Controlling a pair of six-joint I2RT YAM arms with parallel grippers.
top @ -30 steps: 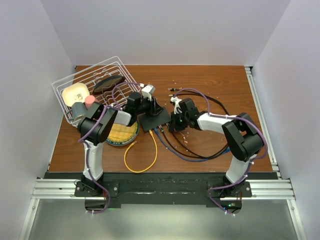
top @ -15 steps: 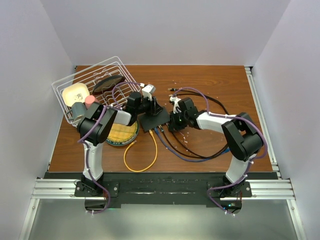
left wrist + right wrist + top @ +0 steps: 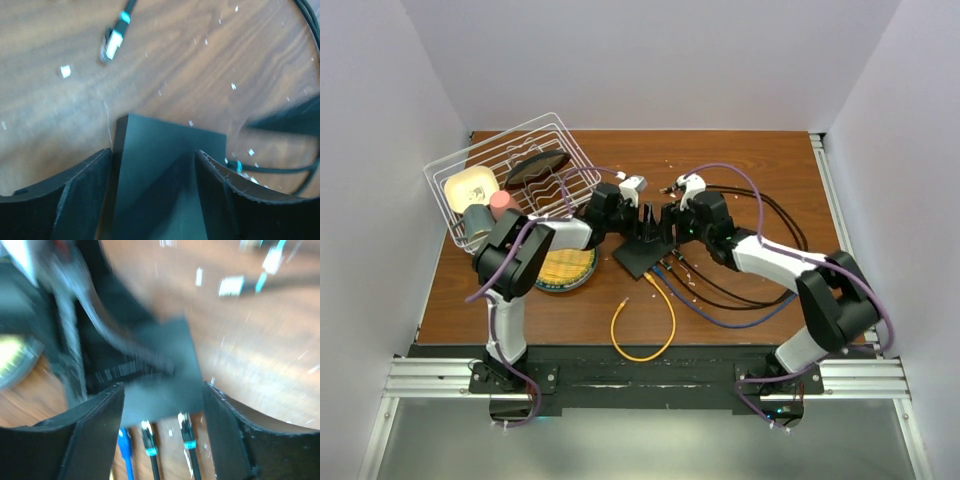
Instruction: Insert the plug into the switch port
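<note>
The switch (image 3: 638, 258) is a flat matte black box in the middle of the table. Two black cable plugs (image 3: 186, 432) with teal boots and a blue plug (image 3: 125, 445) sit in the ports along its near edge. My left gripper (image 3: 646, 222) reaches in from the left. It stands open over the box (image 3: 160, 165), straddling its width. From the right, my right gripper (image 3: 669, 222) hovers open over the same box (image 3: 165, 385), though this view is blurred. A yellow cable (image 3: 645, 340) loops in front. I cannot tell whether its end by the box is in a port.
A white wire rack (image 3: 510, 165) with dishes stands at the back left, and a round yellow mat (image 3: 565, 268) lies beside the left arm. Black and purple cables (image 3: 750, 300) loop at the right. Loose plugs (image 3: 112, 42) lie behind the switch.
Both grippers have opened. The right gripper rose and moved back, the switch shifted right and turned, and the yellow cable slid right with it.
</note>
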